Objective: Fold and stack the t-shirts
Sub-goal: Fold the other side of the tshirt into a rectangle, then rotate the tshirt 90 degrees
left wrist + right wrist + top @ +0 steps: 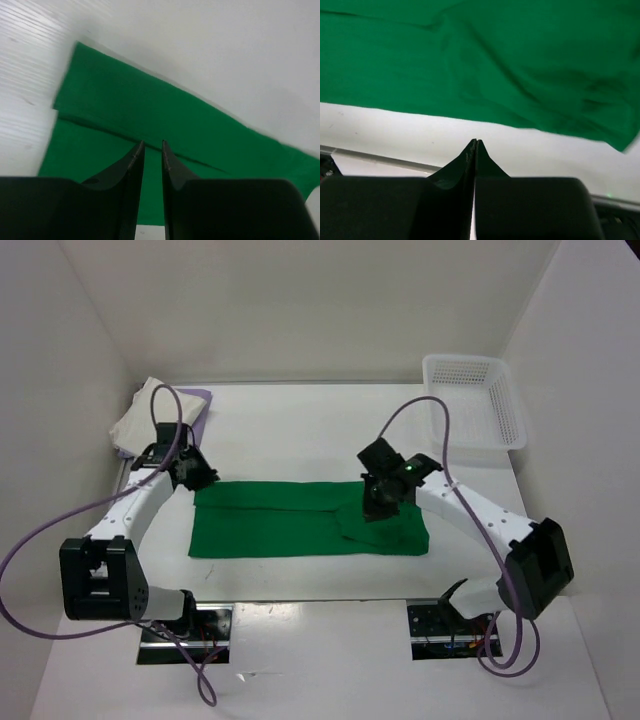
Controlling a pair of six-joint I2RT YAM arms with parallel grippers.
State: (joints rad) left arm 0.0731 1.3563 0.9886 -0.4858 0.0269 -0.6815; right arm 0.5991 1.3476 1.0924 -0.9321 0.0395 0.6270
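Top external: green t-shirt (300, 520) lies flat, long axis left-to-right; left tool (150, 146) slightly parted, right tool (475, 143) clenched empty.

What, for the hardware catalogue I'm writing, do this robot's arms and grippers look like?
The left arm and right arm both have white links and boxy black joints, and a lavender cable loops loosely alongside each. The left gripper and right gripper are black, each with two fingers that taper to thin tips. A small green light glows near the right wrist.
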